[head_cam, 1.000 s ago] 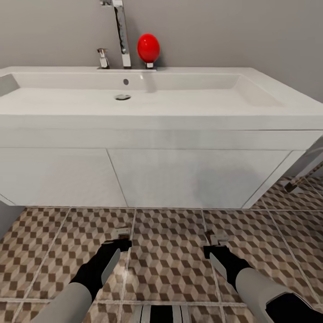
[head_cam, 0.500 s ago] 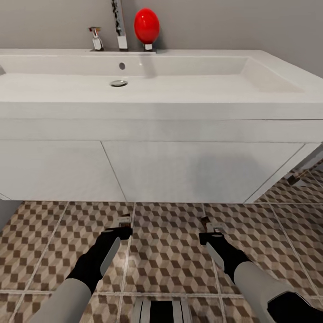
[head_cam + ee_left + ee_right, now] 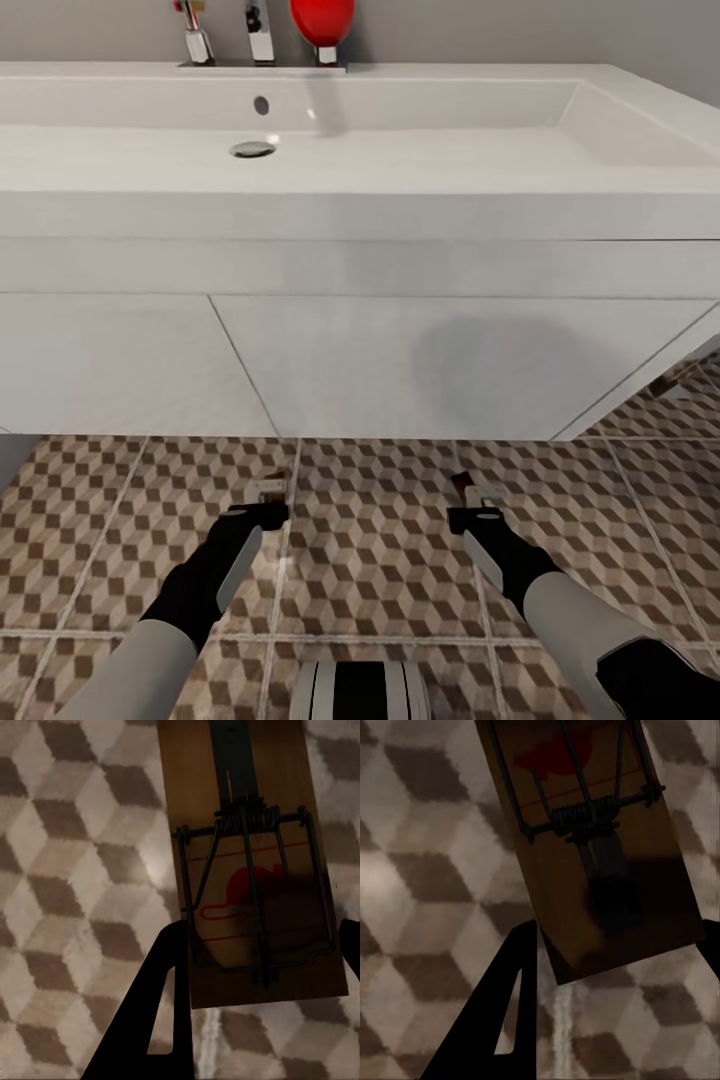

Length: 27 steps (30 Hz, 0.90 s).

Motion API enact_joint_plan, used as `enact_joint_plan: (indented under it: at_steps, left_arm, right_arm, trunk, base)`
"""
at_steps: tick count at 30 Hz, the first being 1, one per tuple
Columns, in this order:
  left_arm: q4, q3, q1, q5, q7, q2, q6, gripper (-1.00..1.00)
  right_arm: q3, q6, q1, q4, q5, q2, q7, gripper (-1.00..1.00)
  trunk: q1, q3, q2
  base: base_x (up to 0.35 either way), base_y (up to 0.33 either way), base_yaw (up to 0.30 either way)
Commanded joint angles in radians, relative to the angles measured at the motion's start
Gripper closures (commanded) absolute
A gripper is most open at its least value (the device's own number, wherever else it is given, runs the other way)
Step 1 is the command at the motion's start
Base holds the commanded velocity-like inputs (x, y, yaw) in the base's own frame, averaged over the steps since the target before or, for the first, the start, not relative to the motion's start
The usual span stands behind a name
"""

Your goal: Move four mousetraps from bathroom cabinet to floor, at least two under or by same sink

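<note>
Head view. White sink (image 3: 400, 130) with its drawer unit (image 3: 430, 370) spans the upper half of the frame; drain (image 3: 251, 149) at upper left, chrome tap bases and a red rounded object (image 3: 322, 20) along the top edge. Cube-patterned bathroom floor (image 3: 380, 560) fills the lower half. Left gripper (image 3: 268, 497) at lower left of centre, right gripper (image 3: 466, 495) at lower right of centre, both above the tiles in front of the unit, each with a small brownish piece at its tip.

Left wrist view. Mousetrap (image 3: 255, 870), wooden board with wire spring bar and red printed mark, long axis running from top of frame toward bottom, slightly tilted; spring coil in the upper part of the frame, red mark toward the lower end. Dark fingers (image 3: 161, 1012) stand at either side of the board's lower end, clamped on it.

Right wrist view. Second mousetrap (image 3: 592, 847), long axis from upper left to lower right; red mark at the top end, coil mid-board. Fingers (image 3: 491, 1020) flank its lower end, closed on it. Tiles behind.
</note>
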Motion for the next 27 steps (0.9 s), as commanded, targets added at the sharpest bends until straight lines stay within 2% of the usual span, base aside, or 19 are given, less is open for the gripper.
enact_joint_plan:
  at_steps: [1,5,7,10,16,27]
  left_arm:
    - [-0.002,-0.003,0.000,0.010,0.010,0.004,0.003,1.00]
    - [-0.016,-0.002,0.000,0.011,0.010,0.038,0.005,1.00]
    - [-0.029,-0.002,0.000,0.013,0.010,0.064,0.007,1.00]
    - [-0.035,-0.002,0.000,0.017,0.004,0.084,0.009,1.00]
    - [-0.040,-0.002,0.000,0.019,0.009,0.089,0.005,1.00]
    - [-0.055,-0.002,0.000,0.019,0.011,0.088,0.003,1.00]
  right_arm:
    - [0.009,0.005,0.000,-0.002,-0.008,-0.006,-0.008,1.00]
    - [0.008,0.000,0.000,-0.002,-0.009,-0.027,-0.011,1.00]
    - [0.006,-0.004,-0.001,-0.002,-0.010,-0.044,-0.012,1.00]
    - [0.003,-0.010,-0.001,-0.003,-0.011,-0.071,-0.013,1.00]
    - [0.002,-0.013,-0.001,-0.003,-0.014,-0.087,-0.013,1.00]
    - [0.002,-0.014,-0.001,-0.002,-0.015,-0.083,-0.012,1.00]
  trunk:
    - [0.000,-0.005,-0.001]
    - [0.002,-0.020,-0.001]
    - [0.003,-0.028,-0.002]
    - [0.004,-0.039,-0.003]
    - [0.007,-0.063,-0.004]
    - [0.011,-0.101,-0.006]
  base:
    - [0.000,0.000,0.000]
    - [0.000,0.000,0.000]
    - [0.000,0.000,0.000]
    - [0.000,0.000,0.000]
    - [0.000,0.000,0.000]
    - [0.000,0.000,0.000]
